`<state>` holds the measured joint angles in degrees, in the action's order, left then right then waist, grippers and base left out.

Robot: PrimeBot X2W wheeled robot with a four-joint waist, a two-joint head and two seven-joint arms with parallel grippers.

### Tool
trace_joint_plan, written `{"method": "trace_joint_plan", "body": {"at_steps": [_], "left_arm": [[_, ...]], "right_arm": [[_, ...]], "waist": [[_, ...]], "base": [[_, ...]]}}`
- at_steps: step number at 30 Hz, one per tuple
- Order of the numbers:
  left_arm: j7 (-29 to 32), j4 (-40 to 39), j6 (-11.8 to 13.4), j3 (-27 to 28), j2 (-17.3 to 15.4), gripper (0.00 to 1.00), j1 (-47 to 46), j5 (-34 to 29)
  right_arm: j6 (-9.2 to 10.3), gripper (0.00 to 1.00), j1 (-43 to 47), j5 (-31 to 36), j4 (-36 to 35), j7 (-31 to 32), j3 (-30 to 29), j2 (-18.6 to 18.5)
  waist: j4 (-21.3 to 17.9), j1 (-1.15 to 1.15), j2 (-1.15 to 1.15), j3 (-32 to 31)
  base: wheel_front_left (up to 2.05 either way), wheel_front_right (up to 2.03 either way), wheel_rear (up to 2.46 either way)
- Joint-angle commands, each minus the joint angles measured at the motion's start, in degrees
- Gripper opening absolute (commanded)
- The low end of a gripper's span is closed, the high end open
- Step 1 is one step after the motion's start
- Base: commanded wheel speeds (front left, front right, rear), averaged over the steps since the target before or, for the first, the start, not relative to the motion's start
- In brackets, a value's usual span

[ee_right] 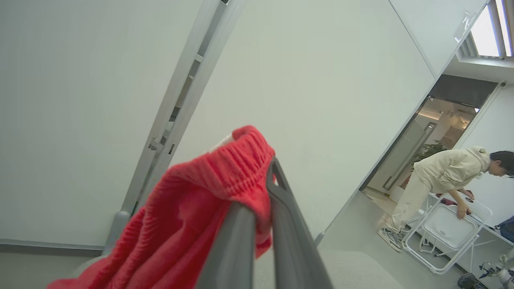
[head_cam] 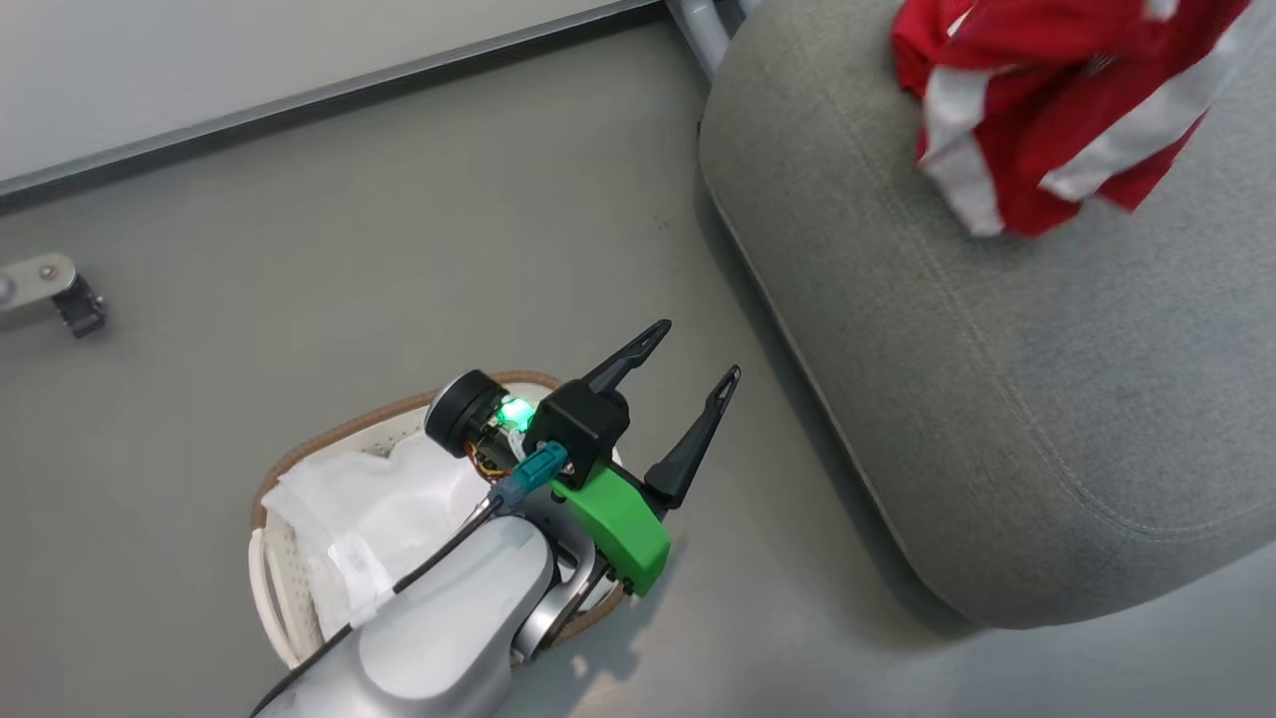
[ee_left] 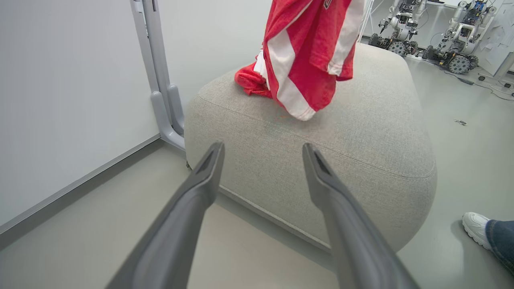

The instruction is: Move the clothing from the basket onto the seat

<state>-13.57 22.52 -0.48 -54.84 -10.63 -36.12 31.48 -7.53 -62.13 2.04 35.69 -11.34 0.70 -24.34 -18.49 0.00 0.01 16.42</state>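
Observation:
A red garment with white stripes (head_cam: 1057, 100) hangs over the far part of the grey seat (head_cam: 997, 399). The left wrist view shows that clothing (ee_left: 309, 52) dangling with its hem near the seat (ee_left: 361, 152), and a smaller red piece (ee_left: 249, 82) lying on the cushion. My right gripper (ee_right: 263, 192) is shut on the red elastic waistband (ee_right: 237, 160). My left gripper (head_cam: 688, 364) is open and empty, above the floor between basket and seat. The cream basket (head_cam: 274, 568) sits below my left arm, holding white fabric (head_cam: 379, 509).
A grey wall post (ee_left: 160, 80) stands behind the seat's left end. A person's white shoe (ee_left: 476, 226) rests on the floor right of the seat. Other robots (ee_left: 453, 52) stand at the back. Another person (ee_right: 441, 180) bends over a folding chair.

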Motion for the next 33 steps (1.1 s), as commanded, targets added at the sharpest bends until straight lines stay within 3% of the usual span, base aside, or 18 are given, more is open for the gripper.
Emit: {"method": "trace_joint_plan", "body": {"at_steps": [1,7,11,16,22,23,24,25,26,33], "left_arm": [[0.08,-0.65,0.48,0.01,-0.8,1.0,-0.68,-0.71],[0.39,-3.57,1.47,-0.06,-1.82,1.0,-2.34,-2.14],[0.71,-5.27,1.77,-0.33,-2.29,1.0,-3.63,-2.9],[1.01,-6.68,2.11,-0.54,-2.74,1.0,-4.66,-3.77],[1.57,-7.87,2.2,-0.98,-3.72,1.0,-5.42,-4.4],[1.66,-8.12,2.34,-0.93,-3.89,1.0,-5.56,-4.45],[1.66,-8.3,2.51,-0.89,-4.09,1.0,-5.55,-4.48],[1.77,-8.42,2.62,-0.88,-4.2,1.0,-5.5,-4.47],[1.82,-8.49,2.69,-0.86,-4.3,1.0,-5.42,-4.45],[1.93,-8.58,3.32,-0.84,-5.2,1.0,-3.77,-3.53]], "right_arm": [[0.08,0.0,-3.52,0.4,0.65,1.02,-1.16,-2.72],[0.07,0.0,-14.31,4.59,3.05,4.85,-7.45,-12.33],[0.07,0.0,-16.52,8.13,5.87,6.26,-11.37,-15.98],[0.07,0.0,-13.22,11.37,11.15,5.73,-15.39,-16.06],[0.08,0.01,-7.73,14.91,16.35,2.57,-21.63,-11.21],[0.07,0.19,-6.64,15.07,17.84,2.76,-22.46,-9.71],[0.07,0.45,-5.64,15.4,19.09,2.85,-23.04,-8.37],[0.08,0.8,-5.15,15.71,19.65,2.36,-23.56,-7.79],[0.09,1.0,-4.56,16.13,20.35,2.12,-23.8,-7.19],[0.09,1.0,-1.61,17.12,23.74,-0.46,-24.08,-2.19]], "waist": [[4.36,0.0,-0.01,4.07],[8.7,0.0,-0.01,8.08],[11.13,0.0,-0.01,10.92],[12.81,0.0,-0.01,14.17],[13.52,0.0,-0.01,16.49],[13.39,0.0,-0.01,16.65],[13.2,0.0,-0.01,16.73],[13.06,0.0,-0.01,16.76],[12.85,0.0,-0.01,16.75],[10.45,0.0,-0.01,15.02]], "base": [[0.0,0.0,0.0],[0.0,0.0,0.0],[0.0,0.0,0.0],[0.0,0.0,0.0],[0.0,0.0,0.0],[0.0,0.0,0.0],[0.0,0.0,0.0],[0.0,0.0,0.0],[0.0,0.0,0.0],[0.0,0.0,0.0]]}}
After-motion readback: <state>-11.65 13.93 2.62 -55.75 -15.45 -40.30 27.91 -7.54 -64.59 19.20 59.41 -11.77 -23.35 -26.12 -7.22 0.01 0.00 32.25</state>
